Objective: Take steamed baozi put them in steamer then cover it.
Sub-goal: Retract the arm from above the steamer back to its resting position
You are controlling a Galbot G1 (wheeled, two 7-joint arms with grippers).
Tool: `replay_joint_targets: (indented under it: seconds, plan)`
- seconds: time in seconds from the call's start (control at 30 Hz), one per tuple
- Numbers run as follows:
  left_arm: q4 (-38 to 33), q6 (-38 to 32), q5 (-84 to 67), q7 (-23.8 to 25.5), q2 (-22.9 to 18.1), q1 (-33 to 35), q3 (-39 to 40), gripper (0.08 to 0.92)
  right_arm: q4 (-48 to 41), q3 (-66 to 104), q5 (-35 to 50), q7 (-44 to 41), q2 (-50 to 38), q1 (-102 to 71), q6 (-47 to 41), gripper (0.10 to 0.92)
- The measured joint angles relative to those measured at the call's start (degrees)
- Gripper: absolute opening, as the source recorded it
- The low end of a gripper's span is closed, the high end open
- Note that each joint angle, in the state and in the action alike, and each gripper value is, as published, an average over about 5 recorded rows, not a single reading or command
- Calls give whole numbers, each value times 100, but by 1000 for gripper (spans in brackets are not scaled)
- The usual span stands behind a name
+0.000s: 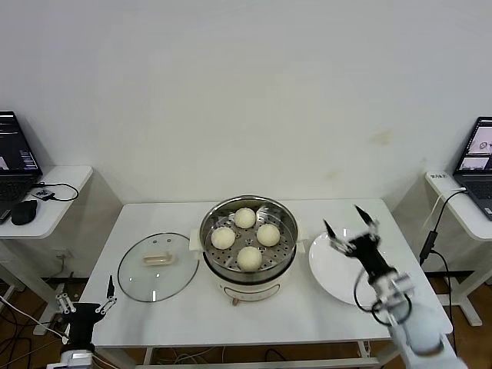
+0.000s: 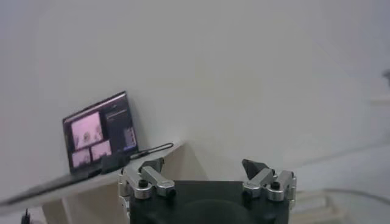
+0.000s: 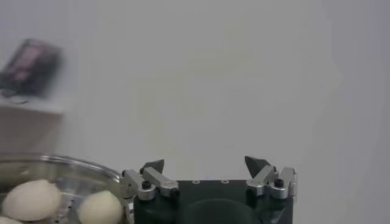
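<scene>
Several cream-white baozi (image 1: 245, 217) sit on the perforated tray inside the shiny steamer (image 1: 211, 223) at the table's middle; two of them show in the right wrist view (image 3: 31, 199). The glass cover (image 1: 157, 266) with its cream handle lies flat on the table, left of the steamer. My right gripper (image 1: 350, 218) hangs open and empty above the white plate (image 1: 330, 269), right of the steamer (image 3: 67, 170). My left gripper (image 1: 87, 296) is open and empty, low off the table's front left corner. In its own view the left gripper (image 2: 204, 164) faces a wall and laptop.
A side table with a laptop (image 1: 14, 154), mouse (image 1: 24, 211) and cable stands at the far left. Another laptop (image 1: 477, 157) (image 2: 97, 137) sits on a side table at the far right. A white wall backs the table.
</scene>
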Motion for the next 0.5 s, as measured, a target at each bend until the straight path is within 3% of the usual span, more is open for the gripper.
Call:
replay_joint_targets:
  seconds: [0.3, 0.5]
  plan:
    - [581, -114, 2883, 84, 444, -566, 244, 823, 61, 1032, -253, 187, 889, -1022, 654, 823]
    - [959, -118, 3995, 219, 631, -1097, 557, 823, 79, 1484, -354, 281, 1254, -1321, 885, 823]
